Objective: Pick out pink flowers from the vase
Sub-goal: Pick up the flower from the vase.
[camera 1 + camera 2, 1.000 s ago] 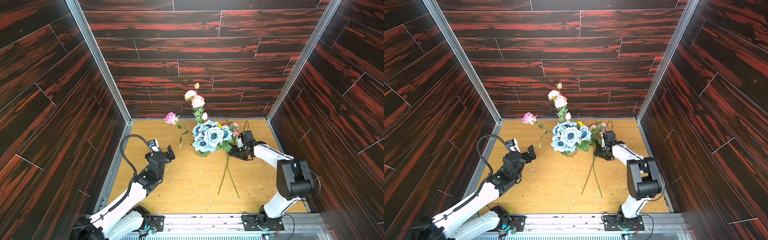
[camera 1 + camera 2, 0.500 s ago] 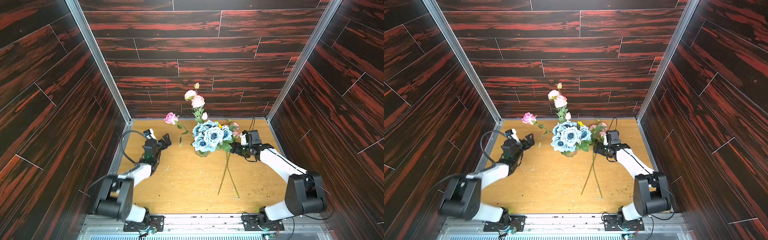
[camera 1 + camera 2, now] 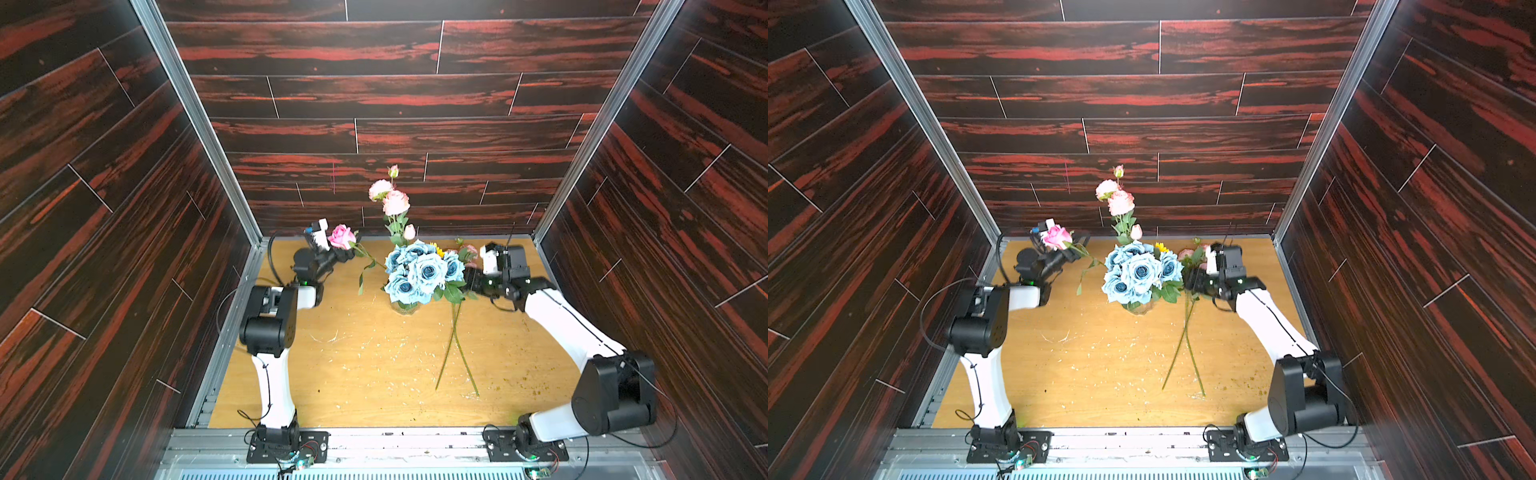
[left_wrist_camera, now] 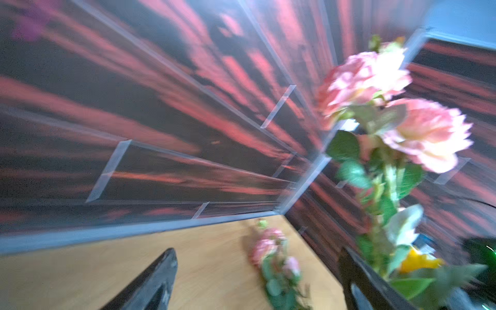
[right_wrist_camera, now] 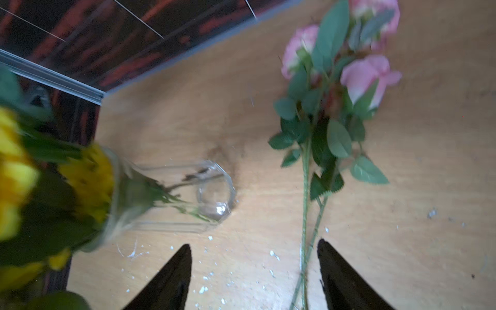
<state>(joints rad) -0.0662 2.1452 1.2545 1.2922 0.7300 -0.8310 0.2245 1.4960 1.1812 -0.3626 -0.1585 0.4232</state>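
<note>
Dark red-streaked plank walls box in a tan table (image 3: 353,374). At its middle stands the vase (image 3: 405,307), packed with blue roses (image 3: 424,270) and a sunflower (image 5: 88,182).

The left gripper (image 4: 257,281) has its jaws spread wide with nothing between them. A bright pink rose (image 3: 341,237), leaning out of the vase on a long stem, hangs close by its fingertips in both top views; whether they touch, I cannot tell. Beyond its right finger (image 4: 359,284) in the wrist view, tall pink blooms (image 4: 426,134) rise upright from the vase.

The right gripper (image 5: 255,276) is just beside the blue roses, well above the table, with its jaws also well apart and empty. Two more pink flowers (image 5: 365,75) lie flat on the table ahead of it, and their crossed stems (image 5: 304,257) run back between its fingertips. The vase is ahead of its left finger (image 5: 171,281).
</note>
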